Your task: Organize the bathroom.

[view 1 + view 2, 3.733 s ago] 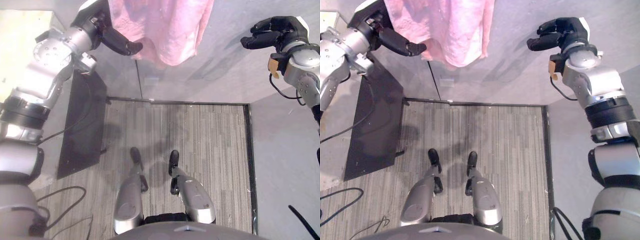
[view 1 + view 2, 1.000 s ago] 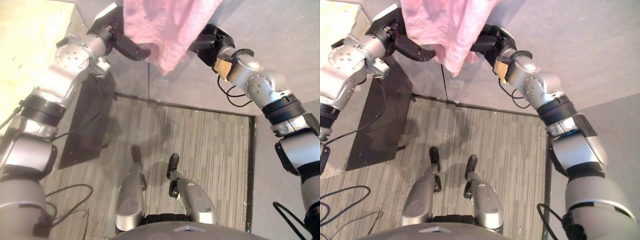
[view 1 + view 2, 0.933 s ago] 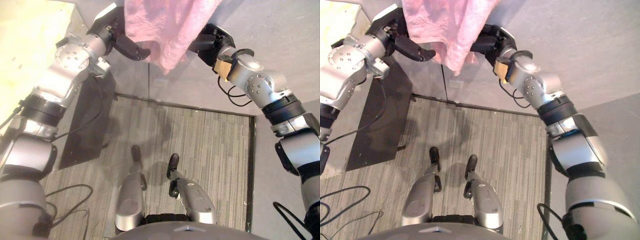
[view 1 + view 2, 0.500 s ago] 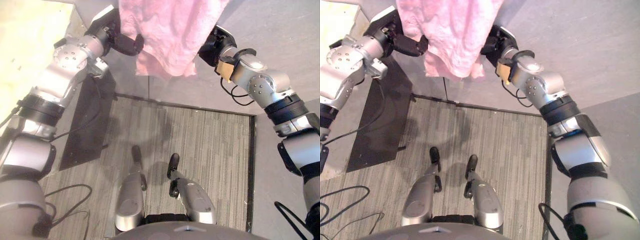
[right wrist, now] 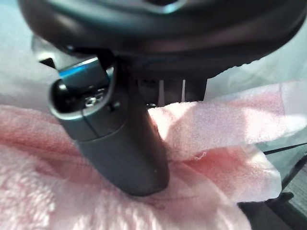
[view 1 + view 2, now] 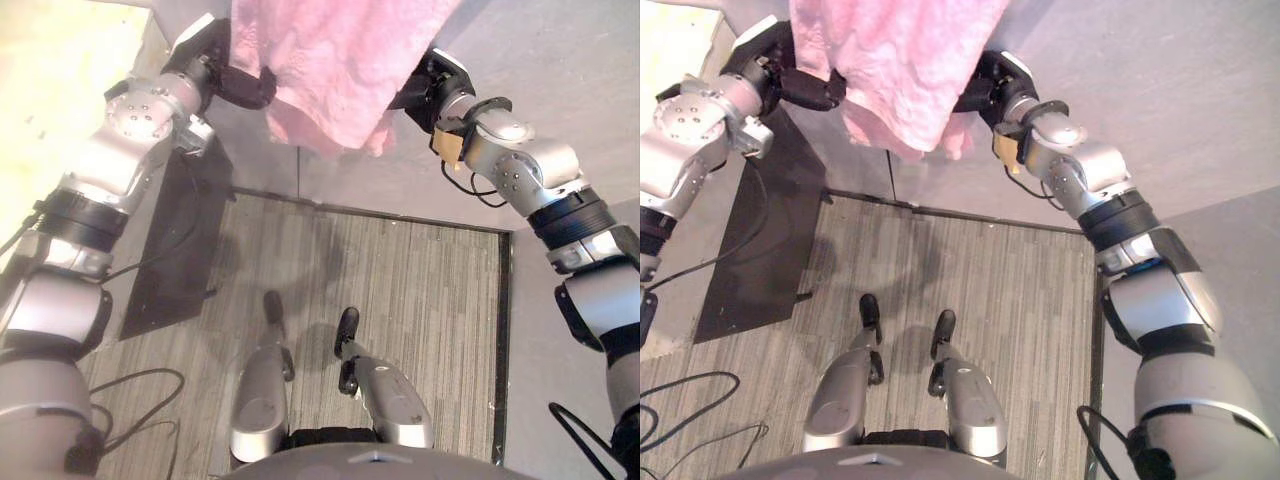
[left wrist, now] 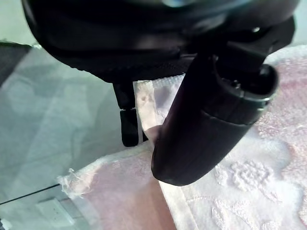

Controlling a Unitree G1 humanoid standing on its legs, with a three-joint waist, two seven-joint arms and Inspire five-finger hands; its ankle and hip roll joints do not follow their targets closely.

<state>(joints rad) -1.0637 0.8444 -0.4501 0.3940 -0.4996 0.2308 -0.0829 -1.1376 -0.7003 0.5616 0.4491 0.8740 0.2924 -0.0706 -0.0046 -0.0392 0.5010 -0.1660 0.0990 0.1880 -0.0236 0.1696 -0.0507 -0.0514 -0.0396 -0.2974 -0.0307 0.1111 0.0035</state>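
Pink towel [image 6: 330, 70] is pinched by left hand [image 6: 240, 85] and right hand [image 6: 985, 90]; wrist views reveal thumbs pressing its edges.

Strong yellowish light is washing out the upper left corner of both eye views, while the grey wall [image 6: 560, 90] and striped floor [image 6: 400, 290] are staying evenly, softly lit. Faint shadows are falling on the floor. In both wrist views the pink towel [image 7: 249, 158] is glowing pale and blurring close up.
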